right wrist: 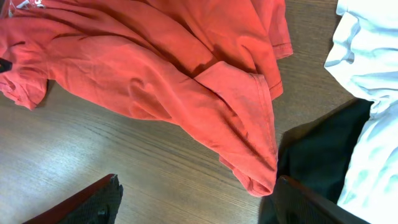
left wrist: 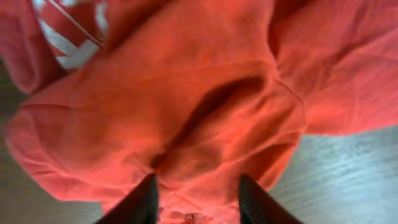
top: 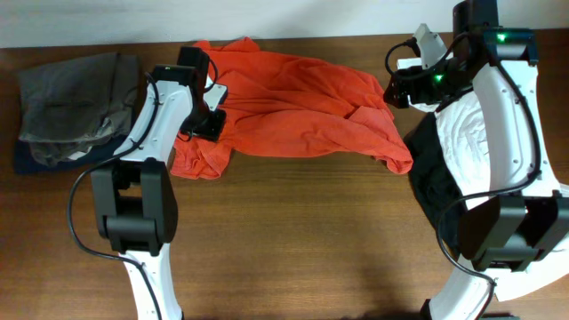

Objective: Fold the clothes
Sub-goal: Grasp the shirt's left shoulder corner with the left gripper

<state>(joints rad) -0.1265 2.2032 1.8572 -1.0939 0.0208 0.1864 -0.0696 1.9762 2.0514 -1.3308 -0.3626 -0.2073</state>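
Note:
An orange-red shirt (top: 293, 98) lies crumpled and spread across the far middle of the wooden table. My left gripper (top: 206, 120) is down on its left part. In the left wrist view the fingers (left wrist: 199, 202) are apart and straddle a bunched fold of the shirt (left wrist: 186, 93). My right gripper (top: 398, 89) hovers over the shirt's right end. In the right wrist view it (right wrist: 196, 199) is wide open and empty above bare wood, with the shirt's sleeve tip (right wrist: 258, 177) just inside its right finger.
A grey folded pile (top: 71, 107) sits on a dark cloth at the far left. A white garment (top: 471, 133) and a black garment (top: 428, 178) lie at the right, beside the shirt; both show in the right wrist view (right wrist: 373, 50) (right wrist: 323, 143).

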